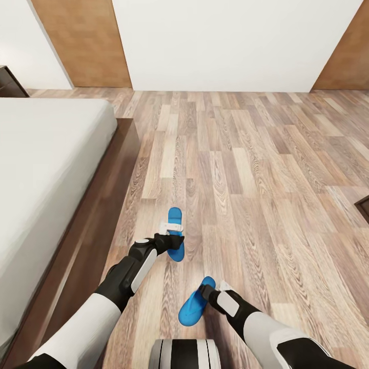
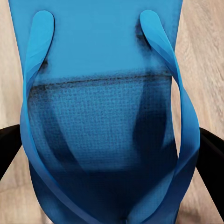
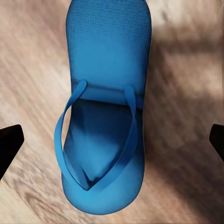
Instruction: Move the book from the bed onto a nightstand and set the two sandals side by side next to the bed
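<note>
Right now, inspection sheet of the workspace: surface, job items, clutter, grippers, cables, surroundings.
Surface: wood-plank floor, near sandal lying on it.
Job's things: far sandal held in the left gripper; near sandal angled, apart from the first, by the right gripper; bed at left. Book: nothing seen.
Clutter: nothing seen.
Grippers: left gripper holding the far sandal, black fingers either side of it; right gripper open, fingers well clear of the near sandal.
Cables: nothing seen.
Surroundings: white wall, dark furniture corner beyond the bed.
</note>
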